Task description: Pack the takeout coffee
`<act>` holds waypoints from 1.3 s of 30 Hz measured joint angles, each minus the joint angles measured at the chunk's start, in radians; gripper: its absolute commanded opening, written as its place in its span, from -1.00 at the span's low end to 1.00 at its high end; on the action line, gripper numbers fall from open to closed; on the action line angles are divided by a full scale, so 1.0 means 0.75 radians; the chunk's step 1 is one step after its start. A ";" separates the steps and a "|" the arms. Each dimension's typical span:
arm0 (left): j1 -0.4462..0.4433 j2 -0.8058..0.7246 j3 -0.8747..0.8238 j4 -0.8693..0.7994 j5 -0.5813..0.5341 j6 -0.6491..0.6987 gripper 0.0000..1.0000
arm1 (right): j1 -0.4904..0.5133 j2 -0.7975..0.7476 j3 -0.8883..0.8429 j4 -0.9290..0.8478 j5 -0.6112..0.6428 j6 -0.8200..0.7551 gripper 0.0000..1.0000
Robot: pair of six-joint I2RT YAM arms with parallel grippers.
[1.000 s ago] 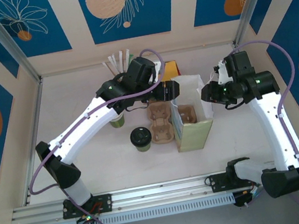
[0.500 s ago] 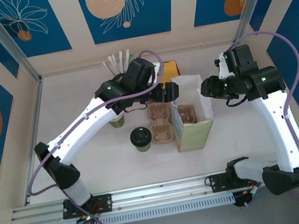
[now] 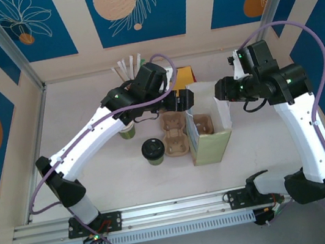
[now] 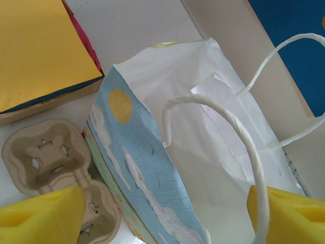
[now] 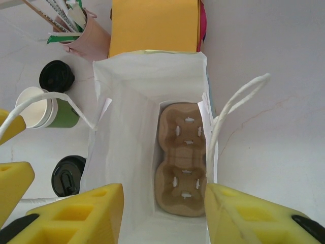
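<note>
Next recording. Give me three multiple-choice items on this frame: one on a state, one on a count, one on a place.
1. The paper bag is: A folded flat; B tipped over; C upright, mouth open.
2. How many cardboard carriers are there? A one; B two; C four.
3. Where is the black-lidded coffee cup? A inside the bag; B on the table; C held aloft.
Key: C, its open top faces up; B, one carrier lies inside the bag, a loose carrier beside it; B, it stands on the table, left of that loose carrier.
</note>
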 measured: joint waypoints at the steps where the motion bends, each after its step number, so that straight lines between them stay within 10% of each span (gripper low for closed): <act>1: -0.001 0.000 0.000 0.000 0.000 0.000 0.66 | 0.009 0.006 0.007 -0.006 0.006 0.000 -0.08; 39: 0.228 -0.230 -0.016 -0.150 -0.094 0.010 0.81 | 0.330 0.239 0.195 0.007 0.130 0.067 -0.08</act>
